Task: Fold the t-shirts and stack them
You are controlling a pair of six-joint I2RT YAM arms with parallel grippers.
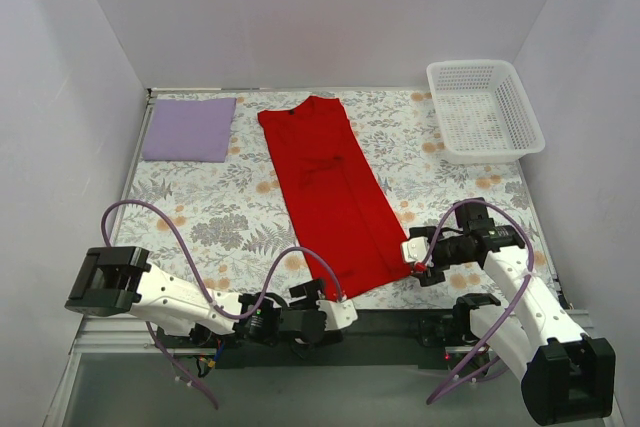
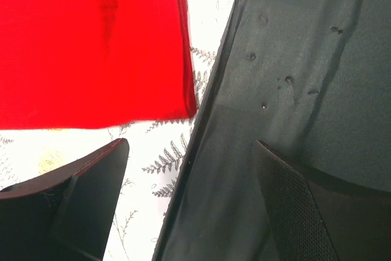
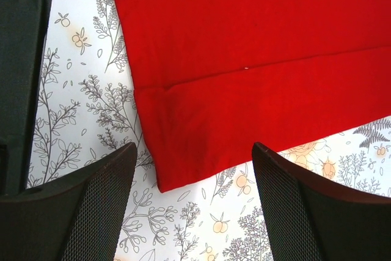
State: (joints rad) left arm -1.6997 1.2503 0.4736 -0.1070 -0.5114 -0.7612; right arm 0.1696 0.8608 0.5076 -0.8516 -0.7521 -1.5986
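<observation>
A red t-shirt (image 1: pixel 335 192), folded lengthwise into a long strip, lies flat in the middle of the floral tablecloth. A folded lavender t-shirt (image 1: pixel 189 128) lies at the far left. My left gripper (image 1: pixel 343 311) is open and empty at the table's near edge, just short of the strip's near left corner (image 2: pixel 183 105). My right gripper (image 1: pixel 412 259) is open and empty, hovering at the strip's near right corner (image 3: pixel 168 178). Both wrist views show open jaws with nothing between them.
A white plastic basket (image 1: pixel 484 110) stands at the far right. The dark front rail of the table (image 2: pixel 293 90) runs under my left gripper. White walls close in the table on three sides.
</observation>
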